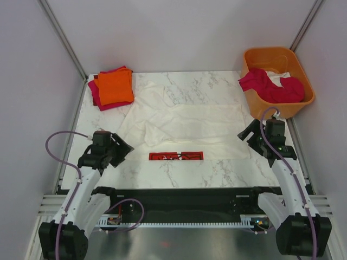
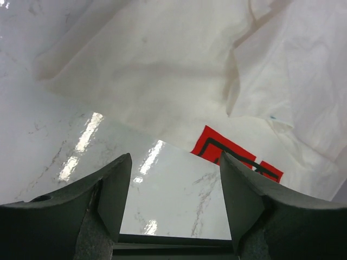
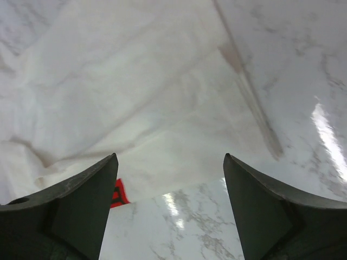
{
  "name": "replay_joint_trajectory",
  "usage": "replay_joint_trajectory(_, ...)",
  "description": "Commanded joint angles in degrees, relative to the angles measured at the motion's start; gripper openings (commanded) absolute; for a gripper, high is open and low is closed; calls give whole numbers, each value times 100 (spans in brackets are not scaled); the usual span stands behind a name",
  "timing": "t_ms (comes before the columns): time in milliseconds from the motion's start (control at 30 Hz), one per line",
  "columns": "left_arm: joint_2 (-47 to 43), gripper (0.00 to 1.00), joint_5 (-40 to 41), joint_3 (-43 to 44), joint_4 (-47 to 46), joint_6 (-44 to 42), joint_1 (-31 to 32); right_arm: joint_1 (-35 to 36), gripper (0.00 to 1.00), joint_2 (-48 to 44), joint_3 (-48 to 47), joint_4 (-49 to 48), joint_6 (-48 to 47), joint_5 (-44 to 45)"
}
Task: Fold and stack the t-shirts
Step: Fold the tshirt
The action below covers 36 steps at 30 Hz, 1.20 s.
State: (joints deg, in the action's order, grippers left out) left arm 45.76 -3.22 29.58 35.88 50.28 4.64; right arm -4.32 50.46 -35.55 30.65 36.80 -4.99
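A white t-shirt [image 1: 181,124] lies spread across the middle of the table, partly folded, its red logo panel [image 1: 176,156] showing at the near hem. My left gripper [image 1: 121,148] hovers open just off the shirt's near left corner, nothing between its fingers. In the left wrist view the left gripper [image 2: 174,162] frames bare marble, with the white t-shirt [image 2: 162,76] and the red logo panel [image 2: 233,154] beyond. My right gripper [image 1: 248,133] stands open at the shirt's right edge. The right wrist view shows the right gripper [image 3: 169,162] empty above the white t-shirt [image 3: 135,97].
A folded orange t-shirt [image 1: 115,86] rests on a folded magenta one [image 1: 95,92] at the back left. The orange plastic tub [image 1: 271,57] at the back right holds a crumpled magenta-red t-shirt [image 1: 271,86] and some white cloth [image 1: 275,78]. Grey walls enclose the marble table [image 1: 217,170].
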Motion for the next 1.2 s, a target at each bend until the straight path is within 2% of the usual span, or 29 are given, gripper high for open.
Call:
replay_joint_trajectory(0, -392, 74, -336, 556, 339, 210, 10, 578, 86, 147, -557, -1179, 237, -756)
replay_joint_trajectory(33, -314, 75, 620, 653, 454, 1, 19, 1373, 86, 558, -706, -1359, 336, -653)
replay_joint_trajectory(100, 107, 74, 586, 865, 193, -150, 19, 2343, 86, 1148, -1145, -1588, 398, -355)
replay_joint_trajectory(133, 431, 74, 473, 847, 61, -220, 19, 3166, 86, 1777, -1556, -1676, 503, -162)
replay_joint_trajectory(267, 1223, 68, 366, 585, -879, -449, 36, 4472, 83, 3309, -2156, -2825, 952, -353)
replay_joint_trajectory(333, 1733, 68, 366, 549, -881, -449, 37, 4920, 81, 4268, -2823, -2863, 926, -344)
replay_joint_trajectory(367, 1865, 68, 366, 496, -881, -449, 28, 5001, 80, 4558, -3017, -2942, 926, -423)
replay_joint_trajectory(400, 2102, 60, 462, 461, -1307, -606, 36, 5080, 79, 4822, -3393, -3021, 961, -441)
replay_joint_trajectory(433, 2200, 60, 446, 443, -1729, -651, 37, 5185, 78, 5320, -3589, -3021, 978, -467)
replay_joint_trajectory(600, 2403, 58, 542, 347, -1839, -607, 37, 5327, 77, 6457, -4354, -3030, 1084, -555)
replay_joint_trajectory(767, 2192, 58, 674, 267, -1830, -625, 19, 5389, 77, 6775, -4513, -3022, 1189, -573)
replay_joint_trajectory(967, 2262, 57, 709, 294, -1830, -607, 19, 5538, 77, 6714, -4399, -3030, 1383, -608)
replay_joint_trajectory(1133, 2332, 57, 753, 311, -1839, -607, 28, 5801, 79, 6416, -4197, -2995, 1445, -354)
replay_joint_trajectory(1167, 2341, 57, 753, 320, -1830, -607, 28, 5845, 79, 6407, -4214, -2821, 1323, -75)
